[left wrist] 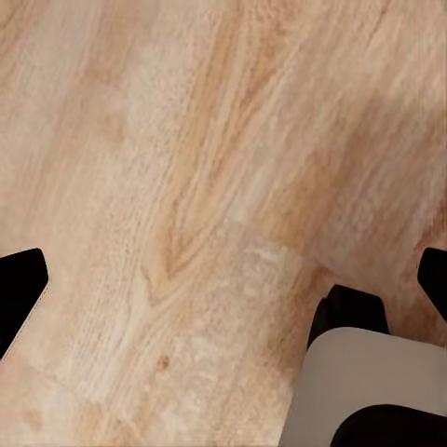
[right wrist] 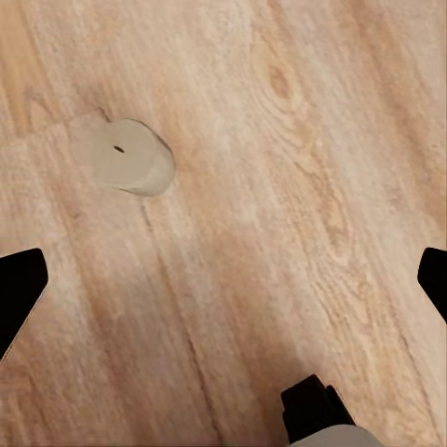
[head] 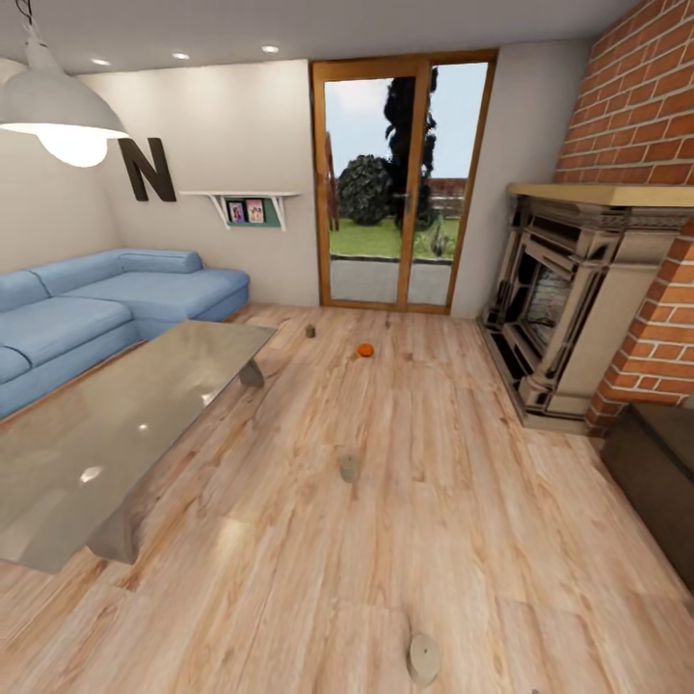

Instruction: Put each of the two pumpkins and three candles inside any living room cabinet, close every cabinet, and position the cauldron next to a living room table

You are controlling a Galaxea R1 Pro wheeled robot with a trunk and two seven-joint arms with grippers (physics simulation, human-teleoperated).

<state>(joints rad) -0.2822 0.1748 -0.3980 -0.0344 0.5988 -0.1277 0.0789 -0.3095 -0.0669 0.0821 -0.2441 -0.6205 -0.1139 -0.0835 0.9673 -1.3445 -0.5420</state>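
Reaching for the nearest candle (right wrist: pixel 130 156) in the right wrist view's upper left: both my grippers hang spread wide, empty, so I'd centre it first, then pinch.

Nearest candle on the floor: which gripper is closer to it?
Right. The right gripper hangs over the floor with the nearest candle just ahead of its open fingers. The left gripper looks at bare planks, no candle near it.
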